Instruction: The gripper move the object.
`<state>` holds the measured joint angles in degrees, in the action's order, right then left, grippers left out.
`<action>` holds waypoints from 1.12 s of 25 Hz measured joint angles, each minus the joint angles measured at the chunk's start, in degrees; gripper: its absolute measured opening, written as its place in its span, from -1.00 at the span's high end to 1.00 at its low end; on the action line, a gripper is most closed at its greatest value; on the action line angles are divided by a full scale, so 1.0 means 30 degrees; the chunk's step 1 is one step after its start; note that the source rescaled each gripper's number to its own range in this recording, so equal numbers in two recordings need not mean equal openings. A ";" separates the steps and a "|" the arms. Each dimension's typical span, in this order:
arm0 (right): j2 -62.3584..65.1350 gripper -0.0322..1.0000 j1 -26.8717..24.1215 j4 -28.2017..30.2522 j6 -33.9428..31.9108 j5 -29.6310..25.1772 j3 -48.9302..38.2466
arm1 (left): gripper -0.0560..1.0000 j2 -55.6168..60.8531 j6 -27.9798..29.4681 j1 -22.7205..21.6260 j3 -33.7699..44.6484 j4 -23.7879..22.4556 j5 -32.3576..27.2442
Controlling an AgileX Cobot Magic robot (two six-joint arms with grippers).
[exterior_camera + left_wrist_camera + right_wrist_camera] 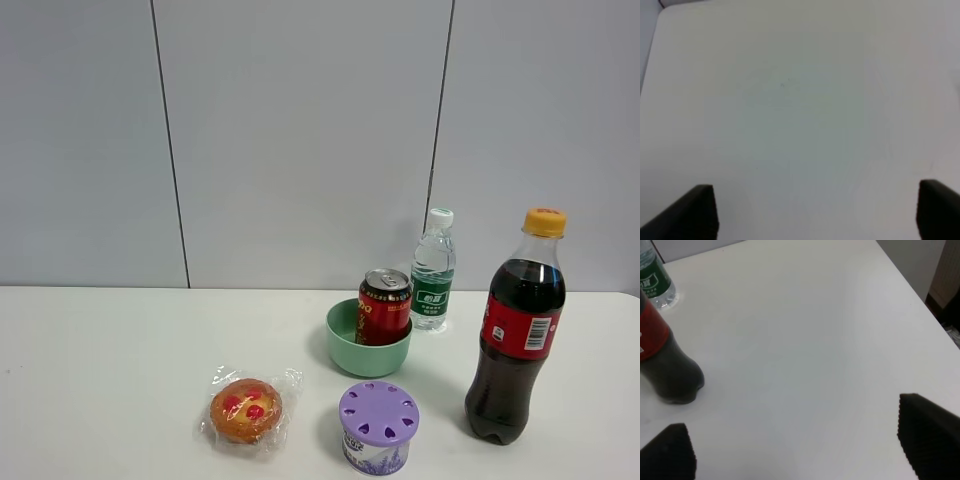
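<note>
A small red drink can (385, 306) with a silver top stands upright inside a green bowl (366, 353) on the white table, in the exterior high view. No arm shows in that view. My left gripper (815, 212) is open, its two black fingertips (692, 210) spread wide over bare table. My right gripper (800, 452) is open too, over bare table, with the cola bottle's base to one side. The can is out of view in both wrist views.
A tall cola bottle (517, 330) (662, 360) stands right of the bowl. A water bottle (433, 270) (655, 280) stands behind it. A purple-lidded tub (377, 427) and a wrapped muffin (246, 410) sit in front. The table's edge (920, 295) runs near the right gripper.
</note>
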<state>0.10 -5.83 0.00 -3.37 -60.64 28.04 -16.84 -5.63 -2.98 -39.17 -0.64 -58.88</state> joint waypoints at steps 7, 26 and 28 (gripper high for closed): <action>0.0000 -1.00 0.0000 0.0000 0.0000 0.0000 0.0000 | -0.27 0.2663 0.1183 0.0000 0.2686 -0.0023 -0.0354; 0.0000 -1.00 0.0000 0.0000 0.0000 0.0000 0.0000 | -0.27 0.5668 0.1661 -0.0023 0.3399 -0.0247 -0.0485; 0.0000 -1.00 0.0000 0.0000 0.0000 0.0000 0.0000 | -0.27 0.5672 0.1661 -0.0023 0.3399 -0.0247 -0.0485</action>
<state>0.10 -5.83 0.00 -3.37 -60.64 28.04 0.18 -0.65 -3.05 -28.97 -1.38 -60.34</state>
